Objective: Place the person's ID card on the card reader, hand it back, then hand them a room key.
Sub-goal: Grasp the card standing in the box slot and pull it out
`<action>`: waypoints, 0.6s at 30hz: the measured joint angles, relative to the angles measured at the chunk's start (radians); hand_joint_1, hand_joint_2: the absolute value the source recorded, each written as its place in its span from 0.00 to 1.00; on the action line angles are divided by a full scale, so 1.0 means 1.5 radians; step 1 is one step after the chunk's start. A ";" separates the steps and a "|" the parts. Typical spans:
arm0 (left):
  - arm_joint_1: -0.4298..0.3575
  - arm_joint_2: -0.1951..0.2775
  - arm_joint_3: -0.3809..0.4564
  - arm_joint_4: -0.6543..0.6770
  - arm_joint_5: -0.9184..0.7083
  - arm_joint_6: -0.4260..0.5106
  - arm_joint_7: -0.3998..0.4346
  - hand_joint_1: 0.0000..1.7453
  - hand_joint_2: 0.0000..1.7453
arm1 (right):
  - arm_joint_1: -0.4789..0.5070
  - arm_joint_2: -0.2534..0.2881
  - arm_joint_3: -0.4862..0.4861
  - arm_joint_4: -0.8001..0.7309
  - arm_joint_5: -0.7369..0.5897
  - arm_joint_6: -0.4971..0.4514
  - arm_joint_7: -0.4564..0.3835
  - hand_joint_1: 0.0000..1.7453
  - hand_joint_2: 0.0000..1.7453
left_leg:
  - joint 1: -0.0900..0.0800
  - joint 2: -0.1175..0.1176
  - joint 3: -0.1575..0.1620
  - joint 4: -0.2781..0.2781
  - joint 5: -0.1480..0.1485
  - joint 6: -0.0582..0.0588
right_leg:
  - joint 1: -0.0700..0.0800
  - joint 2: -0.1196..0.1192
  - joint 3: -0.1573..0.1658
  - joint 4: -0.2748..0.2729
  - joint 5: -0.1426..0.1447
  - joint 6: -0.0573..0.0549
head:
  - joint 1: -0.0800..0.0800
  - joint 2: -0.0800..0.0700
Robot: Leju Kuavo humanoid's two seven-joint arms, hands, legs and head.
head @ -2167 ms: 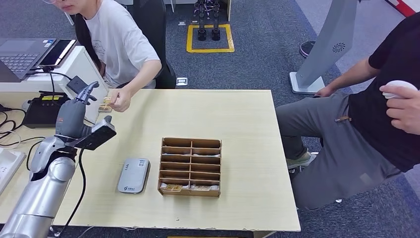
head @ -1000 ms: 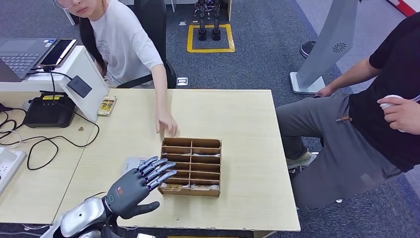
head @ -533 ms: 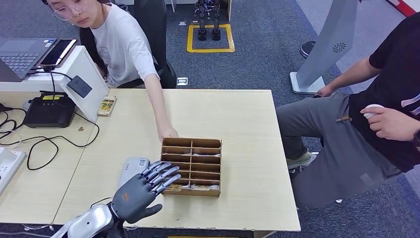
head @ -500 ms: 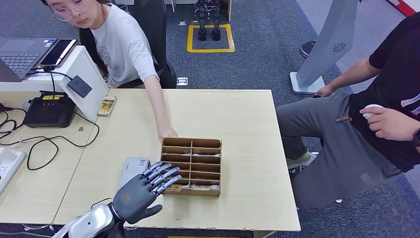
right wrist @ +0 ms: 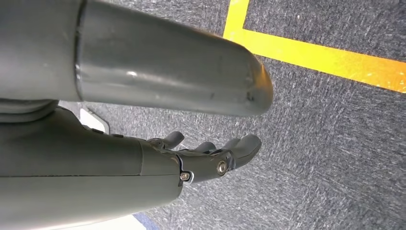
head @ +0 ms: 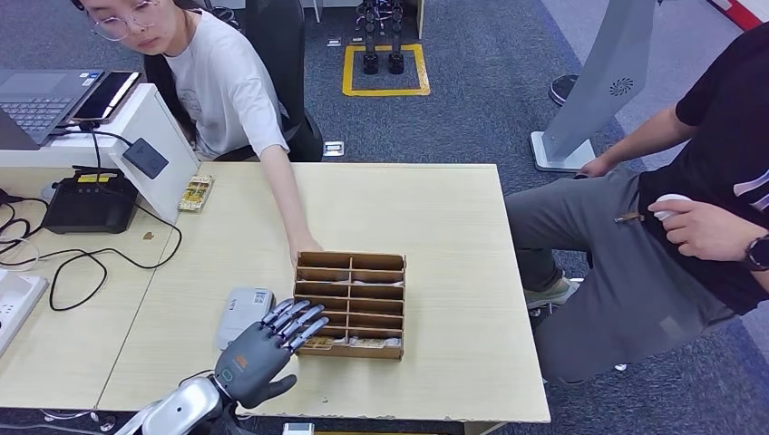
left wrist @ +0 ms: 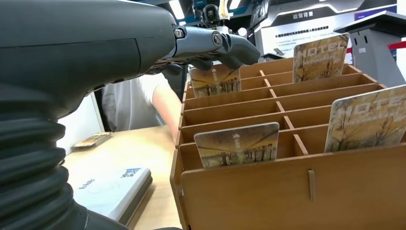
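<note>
We had our left hand (head: 258, 355) low at the near edge of the pale wooden table (head: 435, 208), fingers apart and empty, reaching at the brown slotted wooden card rack (head: 350, 305), since the room keys stood there. The nearest printed hotel key card (left wrist: 236, 145) stood upright on its long edge in the rack's near-left slot, long axis running along the rack's front wall. A person's hand (head: 306, 246) rested at the rack's far-left corner. Our right hand (right wrist: 210, 158) hung over carpet, fingers loosely apart, empty.

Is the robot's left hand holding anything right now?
No. The left hand hovers empty, fingers spread, at the wooden card rack.
</note>
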 joint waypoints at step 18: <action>0.000 -0.038 0.010 0.026 -0.015 0.005 0.027 0.00 1.00 | -0.001 0.000 0.024 0.000 -0.024 -0.001 -0.001 0.00 0.00 | 0.000 0.000 0.000 0.000 0.000 0.000 | 0.000 0.000 0.000 0.000 0.000 0.000 | 0.000 0.000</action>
